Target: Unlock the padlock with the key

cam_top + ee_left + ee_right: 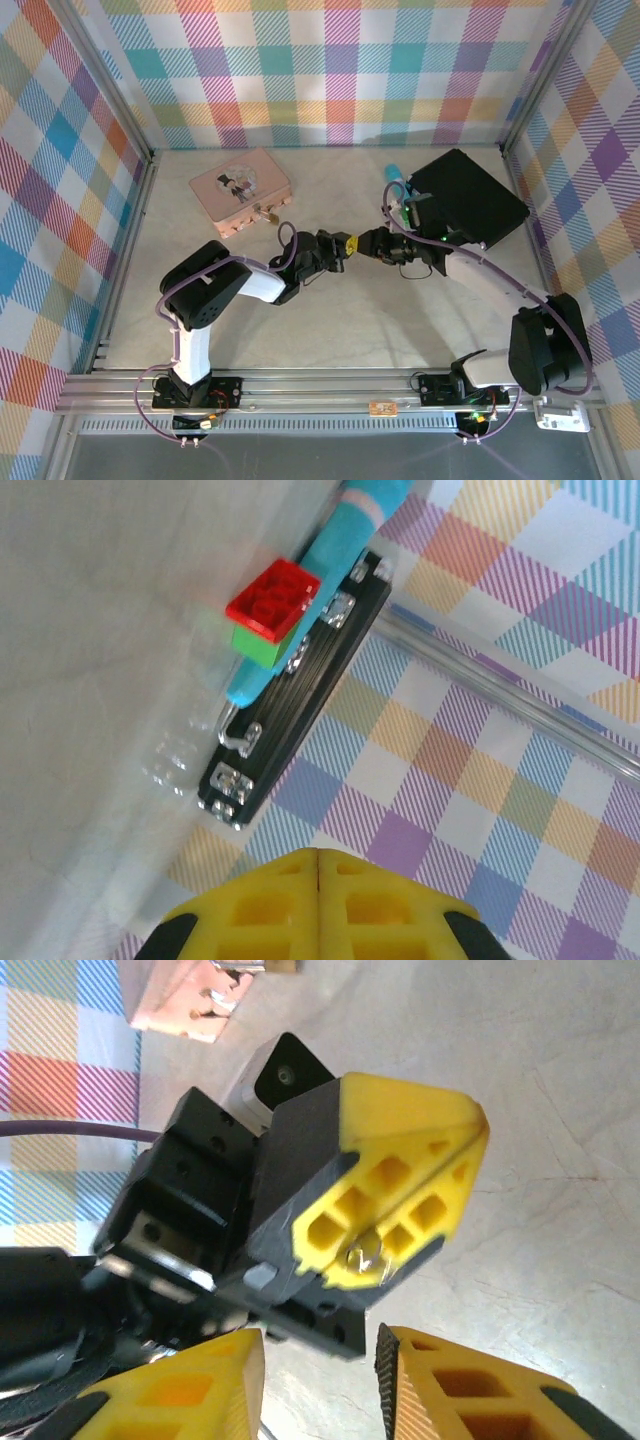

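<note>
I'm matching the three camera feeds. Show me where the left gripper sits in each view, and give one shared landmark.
Top external: left gripper mid-frame, jaws shut, pointing right.
Left wrist: bottom edge, centre, yellow, shut.
Right wrist: just right of centre, yellow, tip toward the right.
Landmark: pink tin, up-left of it from above, top-left corner in the right wrist view.

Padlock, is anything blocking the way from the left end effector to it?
Nothing visible does. Bare table lies between the left end effector and the padlock beside the pink tin.
</note>
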